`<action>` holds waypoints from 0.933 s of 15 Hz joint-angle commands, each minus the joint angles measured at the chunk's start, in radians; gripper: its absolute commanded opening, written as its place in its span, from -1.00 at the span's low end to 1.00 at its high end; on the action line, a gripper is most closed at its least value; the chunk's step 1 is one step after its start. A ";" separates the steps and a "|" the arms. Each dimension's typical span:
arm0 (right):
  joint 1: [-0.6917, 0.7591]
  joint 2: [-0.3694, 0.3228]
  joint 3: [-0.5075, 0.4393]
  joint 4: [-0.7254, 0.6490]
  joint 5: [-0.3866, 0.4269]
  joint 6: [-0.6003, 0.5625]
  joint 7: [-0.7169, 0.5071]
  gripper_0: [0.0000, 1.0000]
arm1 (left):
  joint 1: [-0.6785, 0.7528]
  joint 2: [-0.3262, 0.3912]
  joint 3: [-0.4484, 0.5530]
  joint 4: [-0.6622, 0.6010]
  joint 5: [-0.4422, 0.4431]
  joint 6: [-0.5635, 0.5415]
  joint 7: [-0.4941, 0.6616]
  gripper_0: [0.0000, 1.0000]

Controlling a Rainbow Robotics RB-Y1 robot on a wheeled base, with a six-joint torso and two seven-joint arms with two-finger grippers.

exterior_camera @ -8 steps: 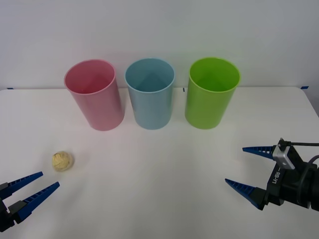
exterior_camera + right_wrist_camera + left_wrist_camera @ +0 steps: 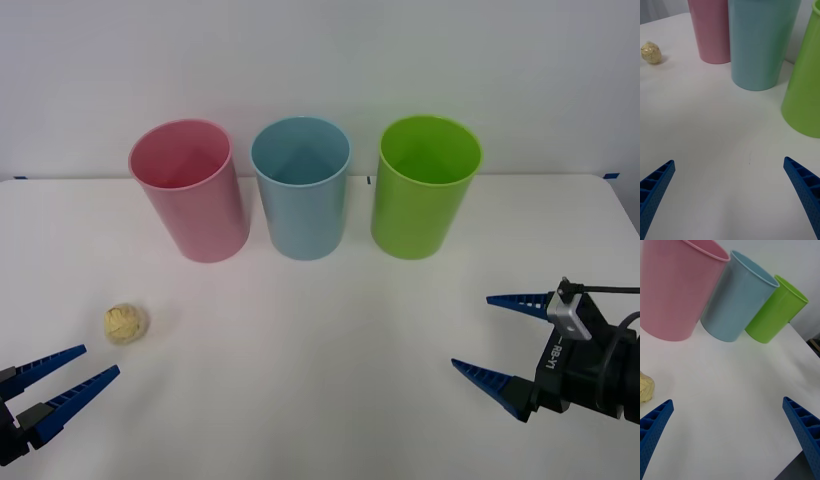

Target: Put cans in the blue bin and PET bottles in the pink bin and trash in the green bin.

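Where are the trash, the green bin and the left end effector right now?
trash (image 2: 125,324), front view, middle of the ball.
green bin (image 2: 422,214), front view, outer wall.
left end effector (image 2: 85,364), front view, midway between fingertips.

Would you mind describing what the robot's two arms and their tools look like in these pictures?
Both tools have two long, tapering blue fingers with a ribbed, lattice-like texture. The right tool sits on a black body with a grey metal bracket, white lettering and a thin black cable running off toward the arm. The left tool shows the same blue fingers on dark mounts at the picture's corner.
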 commanded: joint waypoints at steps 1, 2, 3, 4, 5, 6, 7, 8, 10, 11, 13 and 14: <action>0.000 0.000 0.000 0.000 0.000 0.000 0.000 1.00 | 0.000 0.000 0.000 0.000 0.000 0.000 0.000 1.00; 0.000 0.000 0.000 0.000 0.000 0.000 0.000 1.00 | 0.000 0.000 0.000 0.000 0.000 0.000 0.000 1.00; 0.000 0.000 0.000 0.000 0.000 0.000 0.000 1.00 | 0.000 0.000 0.000 0.000 0.000 0.000 0.000 1.00; 0.000 0.000 0.000 0.000 0.000 0.000 0.000 1.00 | 0.000 0.000 0.000 0.000 0.000 0.000 0.000 1.00; 0.000 0.000 0.000 0.000 0.000 0.000 0.000 1.00 | 0.000 0.000 0.000 0.000 0.000 0.000 0.000 1.00; 0.000 0.000 0.000 0.000 0.000 0.000 0.000 1.00 | 0.000 0.000 0.000 0.000 0.000 0.000 0.000 1.00; 0.000 0.000 0.000 0.000 0.000 0.000 0.000 1.00 | 0.000 0.000 0.000 0.000 0.000 0.000 0.000 1.00; 0.000 0.000 0.000 0.000 0.000 0.000 0.000 1.00 | 0.000 0.000 0.000 0.000 0.000 0.000 0.000 1.00; 0.000 0.000 0.000 0.000 0.000 0.000 0.000 1.00 | 0.000 0.000 0.000 0.000 0.000 0.000 0.000 1.00; 0.000 0.000 0.000 0.000 0.000 0.000 0.000 1.00 | 0.000 0.000 0.000 0.000 0.000 0.000 0.000 1.00; 0.000 0.000 0.000 0.000 0.000 0.000 0.000 1.00 | 0.000 0.000 0.000 0.000 0.000 0.000 0.000 1.00; 0.000 0.000 0.000 0.000 0.000 0.000 0.000 1.00 | 0.000 0.000 0.000 0.000 0.000 0.000 0.000 1.00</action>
